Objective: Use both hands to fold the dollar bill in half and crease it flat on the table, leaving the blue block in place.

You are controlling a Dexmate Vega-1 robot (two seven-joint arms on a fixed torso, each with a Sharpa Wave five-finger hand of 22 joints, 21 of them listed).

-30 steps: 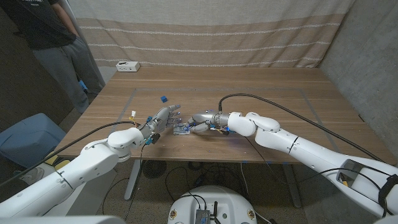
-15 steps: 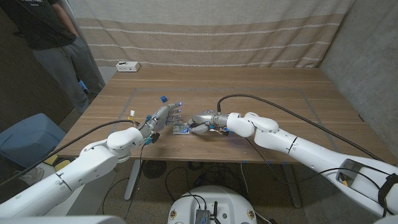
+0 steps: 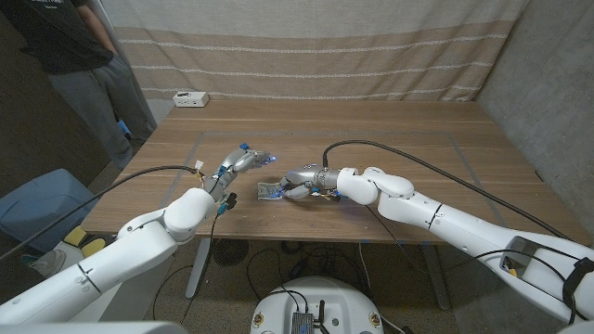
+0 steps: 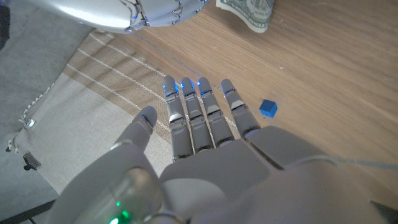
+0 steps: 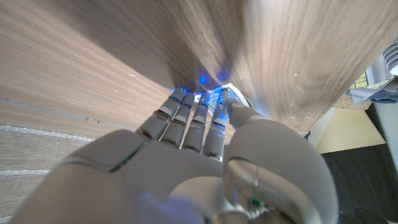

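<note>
The dollar bill (image 3: pixel 270 192) lies folded near the table's front edge, also seen from the left wrist (image 4: pixel 249 11). My right hand (image 3: pixel 303 179) is at its right end, fingertips (image 5: pixel 198 99) and thumb closed on the bill (image 5: pixel 219 93) against the wood. My left hand (image 3: pixel 245 160) is raised off the table to the bill's far left, fingers straight and empty, as the left wrist view (image 4: pixel 199 134) confirms. The small blue block (image 3: pixel 243 146) sits just beyond that hand, apart from it (image 4: pixel 268 108).
A white box (image 3: pixel 191 98) stands at the table's far left corner. A person (image 3: pixel 79 56) stands beyond the left edge. A black cable (image 3: pixel 418 160) arcs over the table along my right arm. The wooden table (image 3: pixel 399 130) stretches far and right.
My left hand has lifted away from the bill and swung back and left toward the blue block. The right hand and the bill have stayed put.
</note>
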